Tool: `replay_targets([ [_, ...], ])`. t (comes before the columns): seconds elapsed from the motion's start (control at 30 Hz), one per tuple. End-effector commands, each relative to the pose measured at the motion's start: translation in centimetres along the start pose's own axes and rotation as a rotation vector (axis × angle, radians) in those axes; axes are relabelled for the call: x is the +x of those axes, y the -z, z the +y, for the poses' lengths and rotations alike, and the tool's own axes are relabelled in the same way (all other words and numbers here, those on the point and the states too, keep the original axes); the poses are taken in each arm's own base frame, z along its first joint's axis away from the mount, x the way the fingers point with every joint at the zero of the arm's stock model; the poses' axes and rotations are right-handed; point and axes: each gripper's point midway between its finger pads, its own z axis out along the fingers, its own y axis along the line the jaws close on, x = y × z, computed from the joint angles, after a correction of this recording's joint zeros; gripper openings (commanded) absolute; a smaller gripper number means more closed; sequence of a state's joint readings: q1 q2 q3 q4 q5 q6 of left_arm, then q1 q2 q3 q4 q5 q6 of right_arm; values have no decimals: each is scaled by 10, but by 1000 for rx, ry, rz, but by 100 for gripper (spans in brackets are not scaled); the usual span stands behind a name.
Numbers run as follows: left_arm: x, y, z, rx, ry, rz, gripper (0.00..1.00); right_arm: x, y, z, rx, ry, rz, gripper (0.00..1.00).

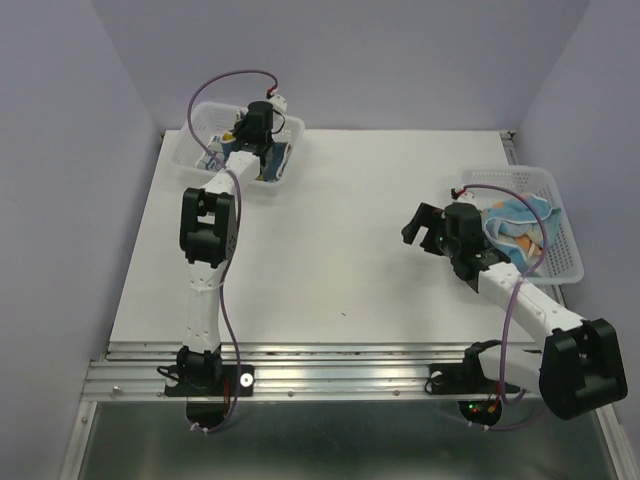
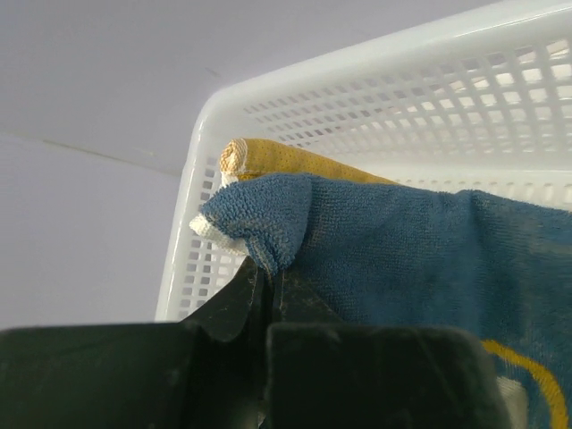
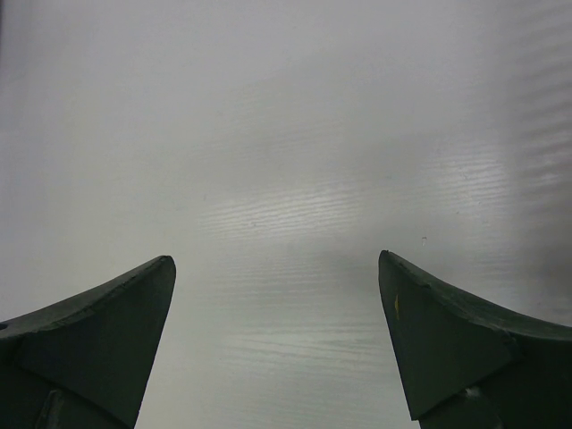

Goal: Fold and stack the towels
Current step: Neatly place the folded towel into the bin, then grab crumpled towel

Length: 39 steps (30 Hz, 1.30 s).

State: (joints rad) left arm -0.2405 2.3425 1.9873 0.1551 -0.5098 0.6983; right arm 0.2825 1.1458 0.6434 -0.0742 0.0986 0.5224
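Note:
My left gripper reaches down into the back-left white basket. In the left wrist view the left gripper is shut on a bunched corner of a dark blue towel with a white edge. A yellow towel lies just behind it against the basket wall. My right gripper hangs over the bare table, left of the right basket. It is open, and the right wrist view shows nothing between the fingers of the right gripper. More towels, light blue and orange, are heaped in the right basket.
The right white mesh basket stands at the table's right edge. The white table stretches between the two baskets. Purple walls close in the back and both sides. A metal rail runs along the near edge by the arm bases.

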Motion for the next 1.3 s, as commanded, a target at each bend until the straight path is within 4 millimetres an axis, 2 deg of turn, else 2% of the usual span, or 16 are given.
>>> replay_targets([
  [0.0, -10, -5, 36, -77, 58, -46, 0, -8, -4, -3, 11, 5, -45, 100],
  [0.33, -1, -15, 37, -90, 45, -25, 0, -8, -7, -5, 26, 5, -42, 100],
  [0.37, 1, -15, 37, -92, 44, -20, 10, -9, -6, -5, 26, 6, -44, 100],
  [0.47, 1, -14, 39, -91, 47, -16, 64, -9, -5, -5, 25, 6, -45, 100],
  [0.53, -2, -11, 43, -89, 61, -17, 82, -9, -4, -4, 22, 6, -45, 100],
  [0.6, -8, -6, 50, -91, 79, -24, 91, -13, -2, -2, 12, 6, -55, 100],
  [0.73, -21, 13, 70, -109, 121, -37, 96, -16, 2, 3, -7, 7, -54, 100],
  [0.83, -42, 47, 101, -159, 212, -62, 99, -23, 6, 8, -16, 6, -61, 100],
  [0.93, -75, 79, 104, -98, 322, -127, 99, -43, 14, 8, 24, -19, -104, 100],
  [1.0, -114, 119, 104, 39, 459, -233, 99, -55, 18, -9, 142, -24, -134, 100],
  [1.03, -129, 139, 93, 106, 505, -262, 99, -62, 19, -14, 185, -26, -150, 100],
  [1.07, -145, 167, 101, 152, 562, -318, 99, -77, 24, -25, 268, -30, -182, 100],
  [1.13, -167, 208, 85, 263, 707, -365, 99, -89, 30, -35, 344, -34, -202, 100],
  [1.17, -167, 235, 82, 325, 738, -386, 99, -101, 38, -45, 397, -35, -212, 100],
  [1.23, -164, 266, 59, 432, 853, -375, 99, -110, 45, -54, 428, -36, -223, 100],
  [1.27, -155, 293, 37, 523, 873, -391, 99, -120, 52, -67, 463, -53, -246, 100],
])
